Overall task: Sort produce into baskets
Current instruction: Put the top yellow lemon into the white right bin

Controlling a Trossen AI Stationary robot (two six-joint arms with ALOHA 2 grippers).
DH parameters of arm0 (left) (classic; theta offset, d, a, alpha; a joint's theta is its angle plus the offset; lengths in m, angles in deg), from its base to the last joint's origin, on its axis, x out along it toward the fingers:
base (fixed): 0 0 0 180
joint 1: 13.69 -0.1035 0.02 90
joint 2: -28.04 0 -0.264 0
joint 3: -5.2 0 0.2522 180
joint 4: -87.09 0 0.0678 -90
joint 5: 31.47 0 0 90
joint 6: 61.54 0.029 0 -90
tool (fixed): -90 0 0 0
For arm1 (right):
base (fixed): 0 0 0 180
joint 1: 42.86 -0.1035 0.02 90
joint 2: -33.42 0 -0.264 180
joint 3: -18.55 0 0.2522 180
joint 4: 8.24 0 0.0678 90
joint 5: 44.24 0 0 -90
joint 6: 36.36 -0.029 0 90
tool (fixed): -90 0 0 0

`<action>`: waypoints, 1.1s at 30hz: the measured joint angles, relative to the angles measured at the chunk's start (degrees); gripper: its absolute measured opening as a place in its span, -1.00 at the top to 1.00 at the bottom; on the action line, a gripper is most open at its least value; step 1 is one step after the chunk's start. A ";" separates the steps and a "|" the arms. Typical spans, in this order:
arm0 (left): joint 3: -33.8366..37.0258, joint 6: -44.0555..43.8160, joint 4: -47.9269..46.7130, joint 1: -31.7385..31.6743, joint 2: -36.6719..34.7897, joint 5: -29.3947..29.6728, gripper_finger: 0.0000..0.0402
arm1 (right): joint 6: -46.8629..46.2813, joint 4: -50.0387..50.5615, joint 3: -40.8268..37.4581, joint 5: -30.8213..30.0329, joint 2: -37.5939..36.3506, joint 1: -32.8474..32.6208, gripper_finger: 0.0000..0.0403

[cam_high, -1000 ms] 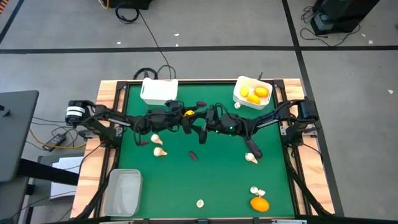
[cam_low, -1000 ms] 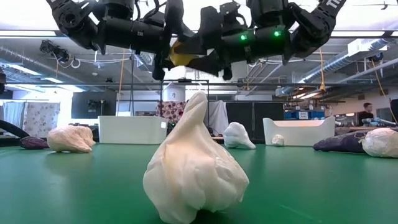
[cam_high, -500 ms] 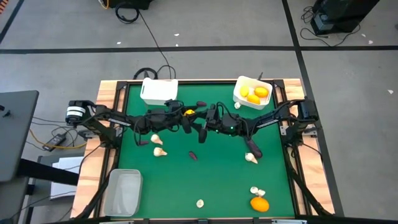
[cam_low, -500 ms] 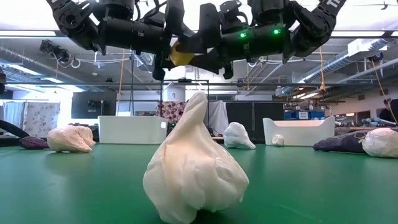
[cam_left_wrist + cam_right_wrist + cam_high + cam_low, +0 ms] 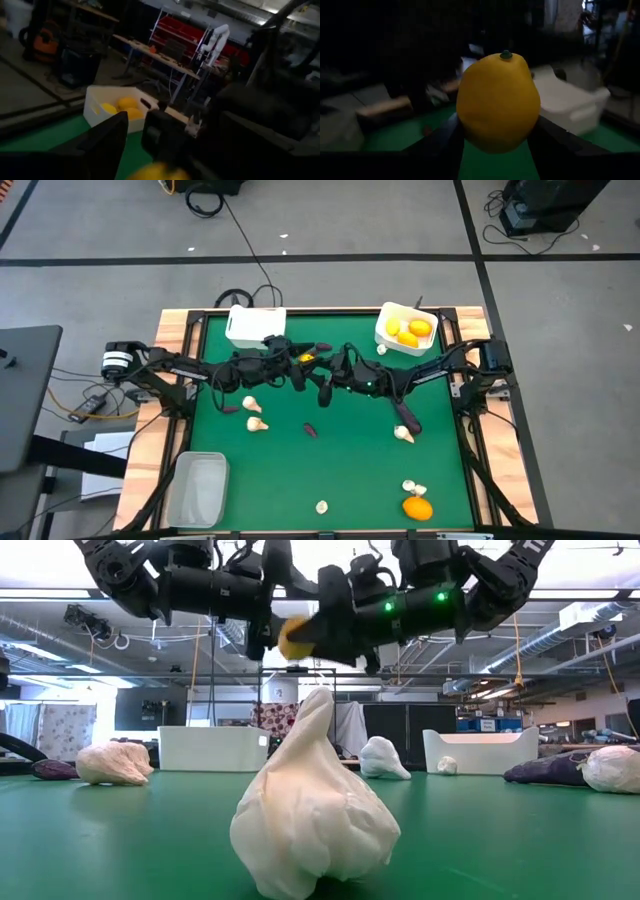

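Over green table (image 5: pixel 350 470), R tool (image 5: pixel 316 366) grips lemon (image 5: pixel 498 102) stem-up; L tool (image 5: pixel 292 363) wide.

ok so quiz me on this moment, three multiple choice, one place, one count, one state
1. Where is the citrus fruit nearest the arms?
A. lying on the green table
B. up in the air over the table's far middle
C. in the clear bin

2. How many citrus fruits show in the far-right white basket?
A. one
B. three
C. six

3. What is the right gripper doing?
A. closed on the citrus fruit
B. hanging open over a garlic bulb
C. resting in a basket

Answers:
1 B: the citrus fruit hangs above the table, with the left gripper close beside it.
2 B: three lie in the white basket.
3 A: the right gripper has a finger on each side of the fruit.
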 joint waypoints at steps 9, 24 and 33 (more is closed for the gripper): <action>-0.09 9.54 -20.84 -0.61 -10.78 -6.56 -0.64 | -5.24 27.39 -0.04 -0.08 -4.83 4.46 0.00; -0.04 9.41 -34.33 7.28 -8.31 -2.73 -0.36 | -10.85 75.45 -0.16 -17.25 -23.42 20.51 0.00; -0.07 8.28 -34.56 7.69 -7.88 -2.72 -0.26 | -6.96 74.48 -3.39 -15.08 -23.19 32.67 -0.36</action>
